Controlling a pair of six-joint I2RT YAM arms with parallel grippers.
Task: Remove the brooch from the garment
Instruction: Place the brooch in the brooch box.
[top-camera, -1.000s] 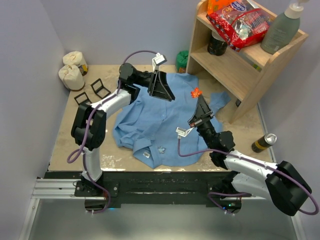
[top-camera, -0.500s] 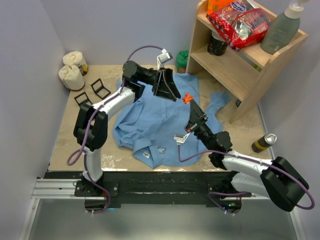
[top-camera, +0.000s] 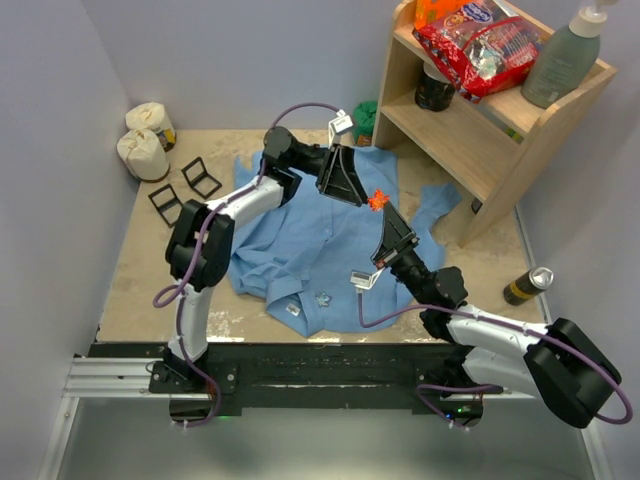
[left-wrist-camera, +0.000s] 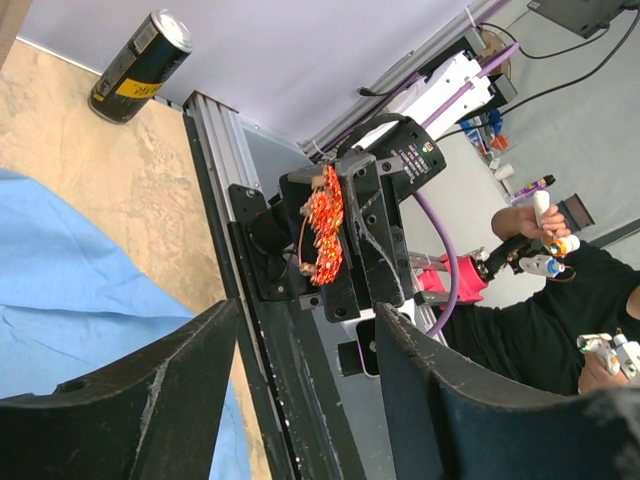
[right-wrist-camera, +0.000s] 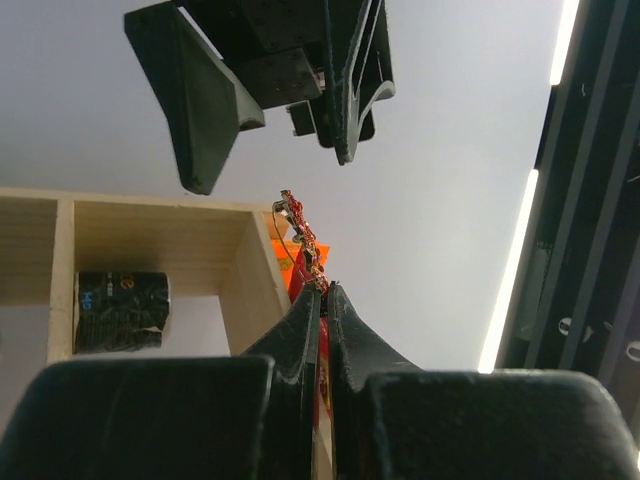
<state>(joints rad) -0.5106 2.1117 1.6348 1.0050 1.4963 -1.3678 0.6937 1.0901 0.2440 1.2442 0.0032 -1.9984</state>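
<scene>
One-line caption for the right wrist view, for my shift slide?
Right gripper pinches the orange-red brooch, facing the open left gripper, with the wooden shelf behind.

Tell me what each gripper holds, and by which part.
The right gripper pinches the orange-red brooch by one end, the rest sticking out past its tips. The left gripper is open, holding nothing.

**A robotics lab's test cell**

Plain lavender walls (top-camera: 60, 120) box in a small tan surface (top-camera: 130, 270), with an aluminium rail (top-camera: 110, 378) along its near edge. A wooden shelf (top-camera: 450, 150) carries household props. Beyond the rail, the left wrist view shows what seems to be a seated person (left-wrist-camera: 565, 295) handling small tools. Strip lights (right-wrist-camera: 508, 270) run overhead.
</scene>
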